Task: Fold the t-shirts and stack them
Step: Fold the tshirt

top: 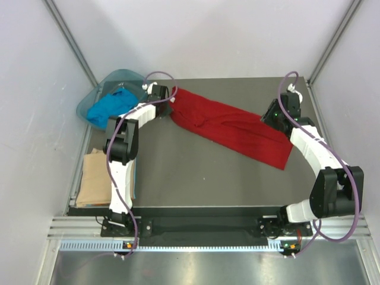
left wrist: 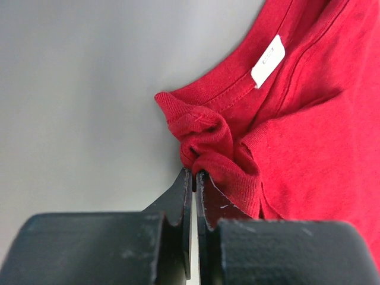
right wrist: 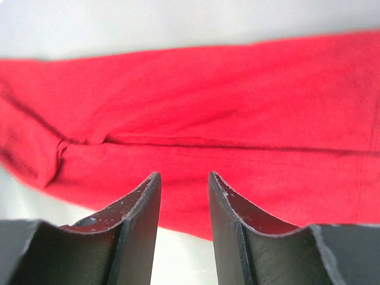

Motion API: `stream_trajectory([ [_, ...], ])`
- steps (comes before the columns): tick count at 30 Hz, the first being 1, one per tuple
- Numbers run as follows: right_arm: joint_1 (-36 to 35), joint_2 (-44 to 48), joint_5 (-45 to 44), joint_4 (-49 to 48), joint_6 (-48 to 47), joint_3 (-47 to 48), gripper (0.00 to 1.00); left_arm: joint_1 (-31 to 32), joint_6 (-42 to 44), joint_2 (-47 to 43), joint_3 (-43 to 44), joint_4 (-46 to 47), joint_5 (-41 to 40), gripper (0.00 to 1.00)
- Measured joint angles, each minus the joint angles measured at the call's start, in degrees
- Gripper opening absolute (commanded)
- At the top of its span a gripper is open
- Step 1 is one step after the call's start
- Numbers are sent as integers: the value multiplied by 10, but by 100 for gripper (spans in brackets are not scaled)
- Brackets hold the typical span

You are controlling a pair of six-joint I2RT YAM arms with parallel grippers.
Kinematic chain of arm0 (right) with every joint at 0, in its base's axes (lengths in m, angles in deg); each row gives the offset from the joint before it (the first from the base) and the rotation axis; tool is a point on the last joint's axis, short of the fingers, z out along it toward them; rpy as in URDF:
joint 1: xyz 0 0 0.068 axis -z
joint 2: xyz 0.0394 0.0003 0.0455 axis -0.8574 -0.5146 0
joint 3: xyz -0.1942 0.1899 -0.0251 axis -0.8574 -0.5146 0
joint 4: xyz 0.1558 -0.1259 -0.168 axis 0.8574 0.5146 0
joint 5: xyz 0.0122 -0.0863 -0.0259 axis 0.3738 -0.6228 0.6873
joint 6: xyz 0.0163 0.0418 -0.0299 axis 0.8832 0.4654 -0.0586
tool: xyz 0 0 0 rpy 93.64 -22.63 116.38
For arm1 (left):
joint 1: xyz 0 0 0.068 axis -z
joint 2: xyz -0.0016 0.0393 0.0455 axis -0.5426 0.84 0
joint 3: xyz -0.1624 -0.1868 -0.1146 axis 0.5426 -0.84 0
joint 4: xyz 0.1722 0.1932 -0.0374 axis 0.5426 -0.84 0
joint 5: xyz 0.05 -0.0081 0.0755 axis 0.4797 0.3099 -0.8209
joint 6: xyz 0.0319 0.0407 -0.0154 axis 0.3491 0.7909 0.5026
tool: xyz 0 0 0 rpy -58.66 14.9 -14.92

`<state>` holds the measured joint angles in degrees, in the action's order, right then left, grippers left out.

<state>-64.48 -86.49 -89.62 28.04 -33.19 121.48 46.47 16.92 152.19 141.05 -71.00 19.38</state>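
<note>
A deep red t-shirt (top: 231, 127) lies stretched in a long band across the back of the table, from upper left to lower right. At its left end my left gripper (top: 168, 107) is shut, with a bunched fold of the red t-shirt (left wrist: 309, 136) beside the neckline pinched at its tips (left wrist: 194, 172). The white neck label (left wrist: 268, 61) shows just beyond. My right gripper (top: 270, 116) hovers over the shirt's right part, open (right wrist: 184, 175), with only the red t-shirt (right wrist: 196, 119) below it. A blue t-shirt (top: 111, 105) lies in the basin, and a tan t-shirt (top: 95, 178) lies folded at the left edge.
A translucent teal basin (top: 127, 77) sits at the table's back left corner, partly off the dark table (top: 196, 178). Grey walls close in on both sides. Both arms' bases stand at the near edge.
</note>
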Motion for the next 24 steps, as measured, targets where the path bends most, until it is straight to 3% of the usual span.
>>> stream_trajectory([
  [6, 0, -2, 18, 0, -5, 19, 40, -4, 9, 87, 115, 44, 30, 0],
  [11, 0, -2, 28, 7, -11, 29, 40, -7, 14, 111, 155, 53, 43, 0],
  [13, 0, 3, 29, 10, -13, 34, 40, -10, 14, 111, 169, 50, 49, 11],
  [14, 0, 8, 30, 11, -14, 34, 40, -12, 15, 111, 179, 43, 49, 26],
  [18, 0, 43, 33, 29, -15, 34, 42, -22, 19, 106, 224, 22, 47, 47],
  [20, 0, 67, 40, 40, -18, 34, 42, -25, 21, 86, 217, 11, 46, 50],
  [24, 0, 122, 51, 61, -24, 34, 46, -27, 21, -20, 123, -7, 21, 52],
])
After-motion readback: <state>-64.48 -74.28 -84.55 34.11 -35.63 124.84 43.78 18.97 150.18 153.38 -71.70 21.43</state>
